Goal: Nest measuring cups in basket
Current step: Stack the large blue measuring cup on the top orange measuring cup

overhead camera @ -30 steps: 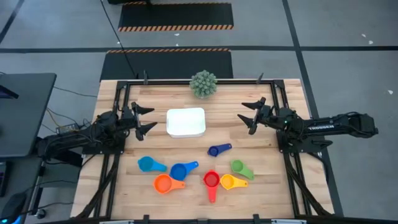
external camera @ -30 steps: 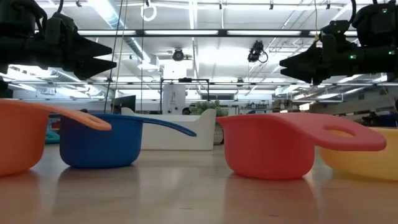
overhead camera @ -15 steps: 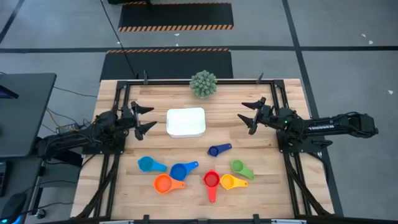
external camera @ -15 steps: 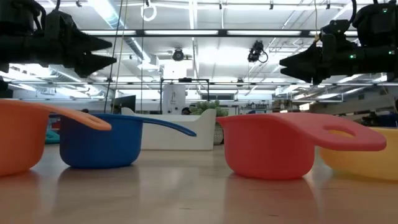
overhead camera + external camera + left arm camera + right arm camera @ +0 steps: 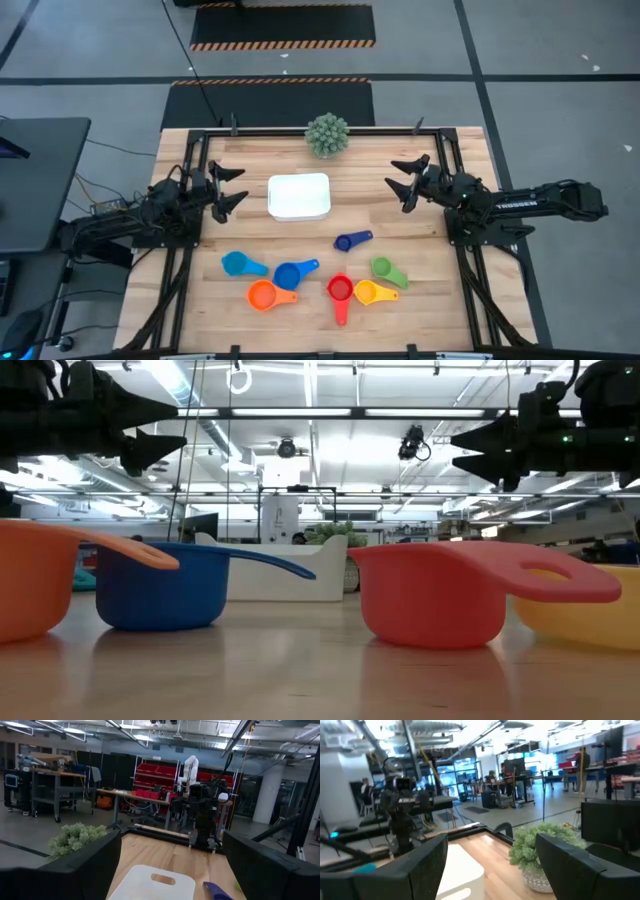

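Observation:
Several measuring cups sit on their bases near the table's near edge: light blue (image 5: 236, 264), dark blue (image 5: 290, 274), orange (image 5: 263, 295), red (image 5: 340, 290), yellow (image 5: 367, 292), green (image 5: 384, 268) and a small dark blue one (image 5: 347, 241). The white basket (image 5: 299, 196) rests mid-table, with no cup in it. My left gripper (image 5: 233, 185) hovers open to the basket's left, high above the table (image 5: 180, 425). My right gripper (image 5: 395, 175) hovers open to its right (image 5: 455, 448). Both wrist views look past open fingers at the basket (image 5: 155, 882) (image 5: 462, 875).
A green spiky ball plant (image 5: 327, 134) stands at the far edge behind the basket. Black frame rails (image 5: 190, 160) run along the table's left, right and far sides. Bare wood lies between the basket and the cups.
Both grippers have risen a little above the table while staying at either side of the basket. The cups and the basket have not moved.

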`<action>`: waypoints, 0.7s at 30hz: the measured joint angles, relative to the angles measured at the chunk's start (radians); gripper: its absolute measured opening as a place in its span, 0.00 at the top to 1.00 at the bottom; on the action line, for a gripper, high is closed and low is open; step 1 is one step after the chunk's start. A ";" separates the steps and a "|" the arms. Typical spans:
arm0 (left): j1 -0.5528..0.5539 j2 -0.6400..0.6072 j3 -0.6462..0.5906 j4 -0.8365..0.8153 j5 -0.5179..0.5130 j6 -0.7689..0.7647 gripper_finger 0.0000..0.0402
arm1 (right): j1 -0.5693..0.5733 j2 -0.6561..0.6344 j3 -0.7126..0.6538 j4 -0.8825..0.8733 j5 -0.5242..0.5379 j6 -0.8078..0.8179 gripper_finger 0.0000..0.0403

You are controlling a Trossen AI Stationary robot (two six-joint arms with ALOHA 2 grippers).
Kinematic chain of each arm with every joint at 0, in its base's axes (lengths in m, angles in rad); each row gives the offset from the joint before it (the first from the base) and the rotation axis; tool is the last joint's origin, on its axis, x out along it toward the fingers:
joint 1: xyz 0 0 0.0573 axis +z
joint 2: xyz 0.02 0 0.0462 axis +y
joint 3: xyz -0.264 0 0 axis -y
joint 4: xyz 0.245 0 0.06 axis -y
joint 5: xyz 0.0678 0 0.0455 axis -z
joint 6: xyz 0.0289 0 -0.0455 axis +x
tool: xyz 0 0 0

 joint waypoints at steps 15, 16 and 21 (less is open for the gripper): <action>0.000 0.000 0.000 0.058 0.003 0.026 0.12 | 0.000 0.005 0.000 0.011 -0.004 0.016 0.23; 0.000 0.000 0.004 0.067 0.007 0.033 0.12 | 0.000 0.005 0.001 0.037 -0.011 0.016 0.23; 0.000 0.025 0.113 -0.111 0.064 0.077 0.12 | 0.000 0.007 0.074 -0.013 -0.136 0.059 0.23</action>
